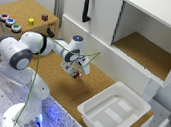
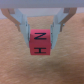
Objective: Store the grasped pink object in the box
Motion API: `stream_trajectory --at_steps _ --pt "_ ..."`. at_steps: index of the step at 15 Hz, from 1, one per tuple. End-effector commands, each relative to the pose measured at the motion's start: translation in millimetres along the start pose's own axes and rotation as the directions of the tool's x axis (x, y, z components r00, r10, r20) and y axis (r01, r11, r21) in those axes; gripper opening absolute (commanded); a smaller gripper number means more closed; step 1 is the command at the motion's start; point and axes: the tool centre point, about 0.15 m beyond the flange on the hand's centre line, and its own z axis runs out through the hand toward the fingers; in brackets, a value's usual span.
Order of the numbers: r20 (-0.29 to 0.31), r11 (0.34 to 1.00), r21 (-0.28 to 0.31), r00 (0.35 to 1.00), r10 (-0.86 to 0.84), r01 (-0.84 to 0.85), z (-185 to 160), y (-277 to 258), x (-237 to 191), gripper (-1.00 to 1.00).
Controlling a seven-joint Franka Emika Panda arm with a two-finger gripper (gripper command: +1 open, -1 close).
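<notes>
The pink object (image 2: 38, 42) sits clamped between the two fingers (image 2: 21, 22) of the pincer (image 2: 39, 36), which press on its opposite sides. In the wrist view it looks like a small block with near-square faces, so no long axis stands out. Its upper face and its front face each carry a dark letter; the one on top looks like a Z or an N, the one on the front like an H. The colour is a bright reddish pink, and the edges look slightly rounded, though the picture is too blurred to be sure.

In the exterior view the pincer (image 1: 77, 72) hangs above the cork-covered surface (image 1: 58, 83), with only a speck of pink visible at its tip. The arm (image 1: 24, 51) is folded, its elbow raised on the exterior view's left and the wrist bent so that the pincer points down and tilts a little.

The box (image 1: 113, 112), a shallow white bin, rests on the surface well apart from the pincer, lower and toward the exterior view's right. The block is not inside it.
</notes>
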Motion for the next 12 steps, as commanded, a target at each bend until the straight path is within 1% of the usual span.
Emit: stream_trajectory --at_steps 1,4,5,8,12 --pt "-0.114 0.991 -0.026 0.985 0.129 -0.133 -45.1 126.3 -10.9 -1.00" --pt "-0.144 0.979 -0.053 0.972 0.187 -0.196 -51.4 169.8 -8.2 -1.00" --pt "-0.148 0.973 -0.052 0.966 0.213 -0.223 -50.2 182.7 -8.5 -1.00" --pt "-0.147 0.945 -0.023 0.936 0.321 -0.328 -37.4 219.8 -11.6 -1.00" --pt "-0.130 0.914 -0.007 0.907 0.401 -0.405 -12.6 247.0 -12.0 -1.00"
